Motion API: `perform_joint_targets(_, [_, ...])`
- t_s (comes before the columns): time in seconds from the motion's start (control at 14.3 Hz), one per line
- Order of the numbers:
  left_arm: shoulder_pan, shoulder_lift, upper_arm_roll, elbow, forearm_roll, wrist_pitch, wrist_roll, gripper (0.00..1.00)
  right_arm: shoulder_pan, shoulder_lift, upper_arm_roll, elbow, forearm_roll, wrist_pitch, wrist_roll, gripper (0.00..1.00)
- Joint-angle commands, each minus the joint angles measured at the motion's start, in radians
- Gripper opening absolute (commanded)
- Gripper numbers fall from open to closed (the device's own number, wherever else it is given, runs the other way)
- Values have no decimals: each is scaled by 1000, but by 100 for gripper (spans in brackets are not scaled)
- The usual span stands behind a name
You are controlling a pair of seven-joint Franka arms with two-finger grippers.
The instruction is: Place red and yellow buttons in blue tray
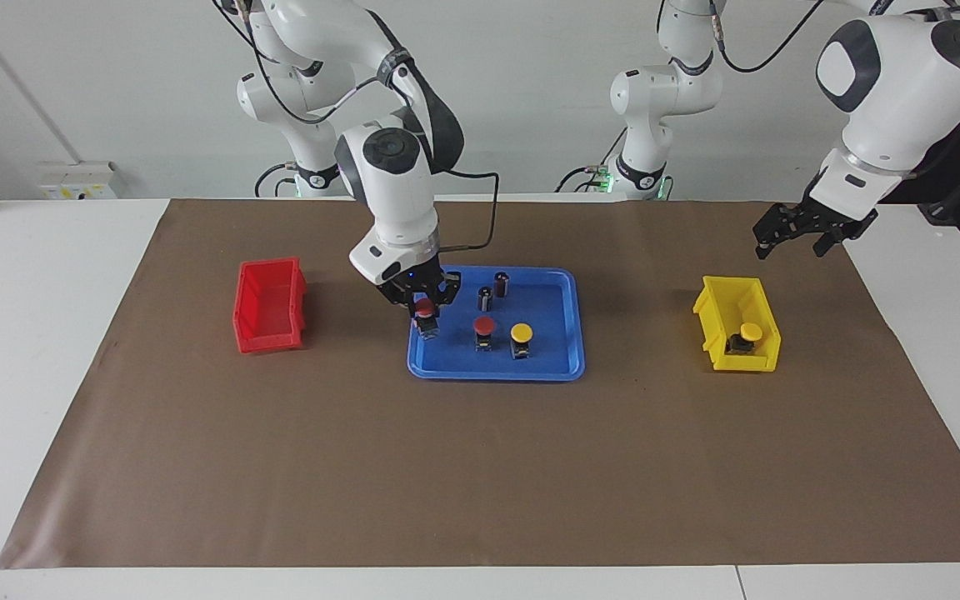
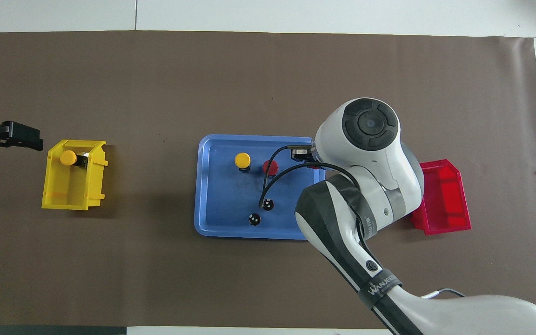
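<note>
Blue tray (image 2: 207,186): yellow button (image 2: 242,160), red button (image 2: 268,167), two black cylinders (image 2: 261,211). Yellow bin (image 2: 70,197): one yellow button (image 2: 68,158). Red bin (image 2: 445,204), partly hidden by arm (image 2: 365,153).

Two red buttons (image 1: 484,326) (image 1: 424,308), two yellow buttons (image 1: 521,333) (image 1: 750,332), two dark capless cylinders (image 1: 502,283) (image 1: 485,297). One blue tray (image 1: 547,367), one red bin (image 1: 267,312), one yellow bin (image 1: 717,312). Two tools (image 1: 424,310) (image 1: 790,237).

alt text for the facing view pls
The right gripper holds a red button over the blue tray, which already holds a red button, a yellow button and two dark cylinders. The left gripper moves, open, beside the yellow bin.
</note>
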Motion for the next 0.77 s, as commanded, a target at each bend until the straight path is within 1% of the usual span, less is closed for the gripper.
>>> perform_joint_targets(0.0, [-16,-24,23,-180,-12,197,2,98,9,23,-3,26,20,24,34,16])
perform_joint_targets(0.07, [-16,7,23,-206,-12,254,2,96,11,28,-3,26,21,38,35,16])
perform_joint_targets(0.21, [-13,65,23,-220,-12,334,2,92,14,49,-2,25,23,59,38,17])
perform_joint_targets(0.28, [-4,87,26,-225,-12,360,2,88,17,54,-2,23,21,66,43,17])
perform_joint_targets(0.42, [4,90,29,-268,-12,412,4,78,32,81,-3,25,21,76,64,19])
perform_joint_targets(0.63, [10,95,30,-288,-12,435,1,70,46,95,-3,19,21,79,67,21])
perform_joint_targets(0.7, [10,96,30,-291,-12,444,2,68,46,95,-3,17,21,73,67,24])
